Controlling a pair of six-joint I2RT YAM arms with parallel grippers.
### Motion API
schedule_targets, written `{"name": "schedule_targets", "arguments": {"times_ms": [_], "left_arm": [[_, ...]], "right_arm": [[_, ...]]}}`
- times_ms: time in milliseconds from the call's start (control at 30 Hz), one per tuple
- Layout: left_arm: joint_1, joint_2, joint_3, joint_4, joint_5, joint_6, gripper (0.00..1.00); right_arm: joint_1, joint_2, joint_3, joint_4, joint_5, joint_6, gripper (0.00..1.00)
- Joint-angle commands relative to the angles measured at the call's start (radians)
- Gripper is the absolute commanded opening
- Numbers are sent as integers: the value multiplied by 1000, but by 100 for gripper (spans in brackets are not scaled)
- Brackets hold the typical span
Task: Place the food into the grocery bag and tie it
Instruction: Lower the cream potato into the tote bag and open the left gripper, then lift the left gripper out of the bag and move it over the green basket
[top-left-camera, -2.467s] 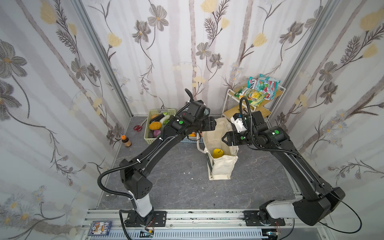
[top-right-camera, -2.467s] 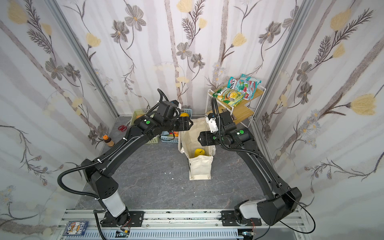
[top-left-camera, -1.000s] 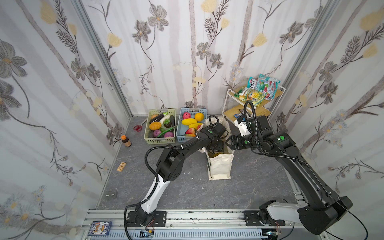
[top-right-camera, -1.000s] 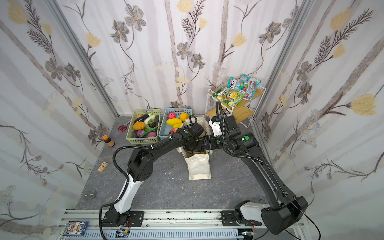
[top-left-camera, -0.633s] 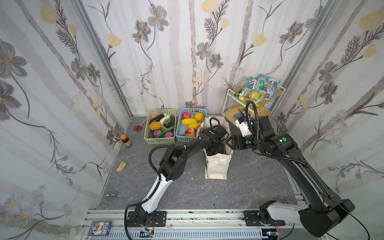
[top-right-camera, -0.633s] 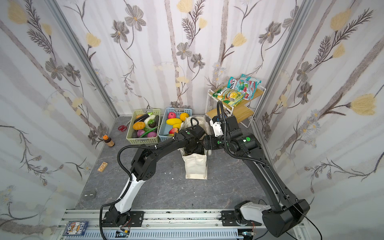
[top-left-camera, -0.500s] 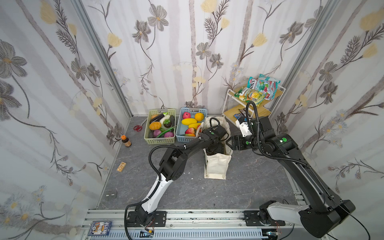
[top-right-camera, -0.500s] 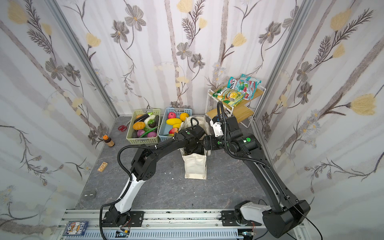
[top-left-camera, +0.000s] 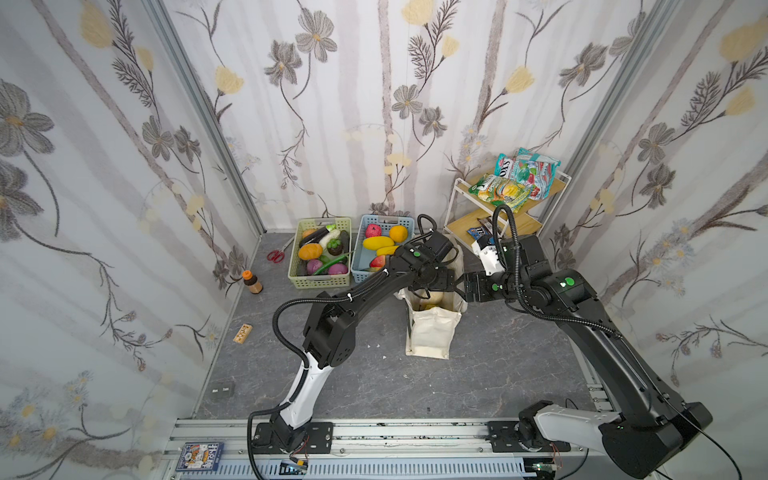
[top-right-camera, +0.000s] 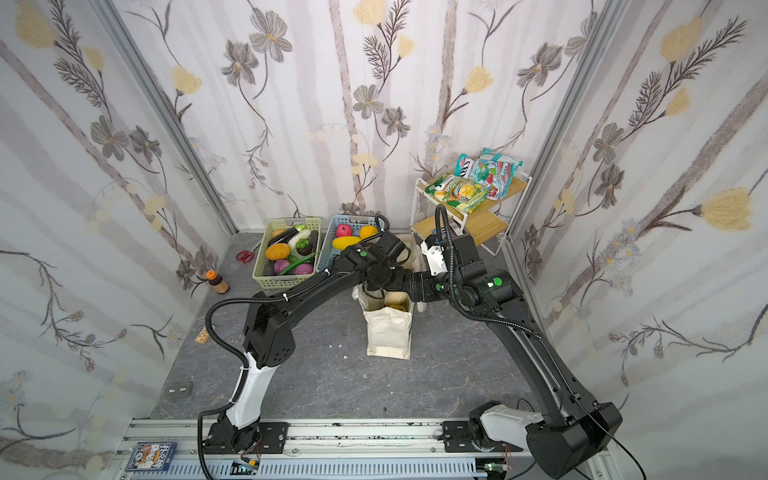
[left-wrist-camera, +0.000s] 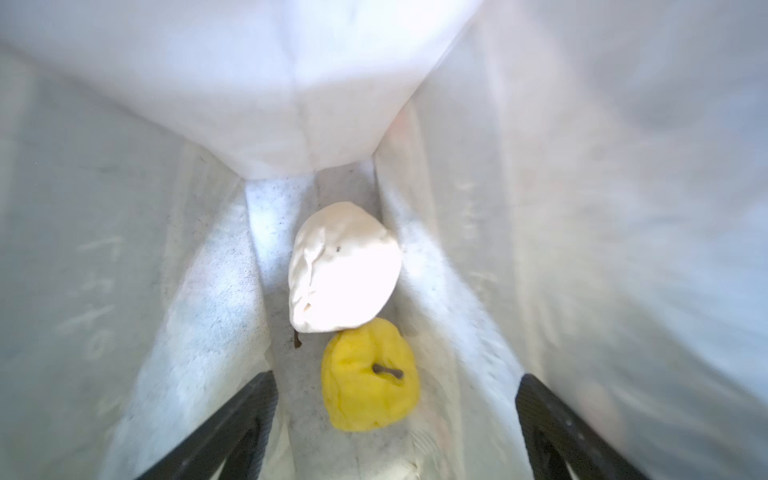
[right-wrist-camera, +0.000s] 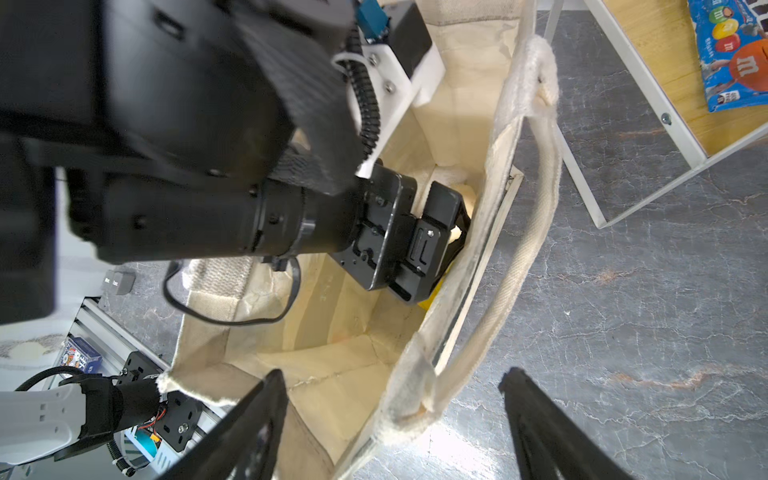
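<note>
Underfoot, a grey marbled floor (top-left-camera: 498, 365) carries everything; the left arm (top-left-camera: 361, 297) and the right arm (top-left-camera: 598, 332) both bend in toward its middle, where the grocery bag (top-left-camera: 430, 332) stands upright with its mouth open, a plain cream face toward the camera in both top views. Behind the bag on the right, a white-framed rack (top-left-camera: 515, 226) with wooden shelves bears snack bags (top-left-camera: 515, 183). Behind it on the left, a green basket (top-left-camera: 324, 283) and a blue basket (top-left-camera: 360, 272) sit side by side by the back wall, both filled with toy produce (top-left-camera: 309, 251).

The left gripper (left-wrist-camera: 395, 377) reaches down through the bag's mouth; its fingers are spread wide and nothing is held between them. The right gripper (right-wrist-camera: 390, 374) hovers at the bag's rack-side edge, jaws likewise wide apart; the rim and the root of a cream handle (right-wrist-camera: 536, 208) pass between its fingers without being pinched.

On the bag's bottom a cream fruit (left-wrist-camera: 345, 270) lies touching a yellow fruit (left-wrist-camera: 370, 399), whose dark stem points up; the yellow one lies nearer the left fingers. A blue candy packet (right-wrist-camera: 735, 54) rests on a rack shelf.
</note>
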Motion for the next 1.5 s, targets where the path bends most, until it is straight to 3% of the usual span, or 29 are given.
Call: {"name": "schedule_targets", "arguments": {"times_ms": [0,367,667,1033,1233,1467], "left_arm": [[-1,-43,16,9,2,-11,92],[43,-176,33,12,-95,7,92],[147,-259,9,-10,-215,51,93],[395,-376,-261,79,-332,111,93],[545,-399,-413,172,-326,95,93],[668,-353,-491,253,-294,113,93]], "right_arm": [[0,-3,0,58,-11,8,82],[15,11,30,70,-35,-2,82],[40,45,84,65,-27,-8,85],[85,84,164,91,-19,-14,90],[102,110,194,150,-20,-2,91],[143,162,252,222,-10,10,91]]}}
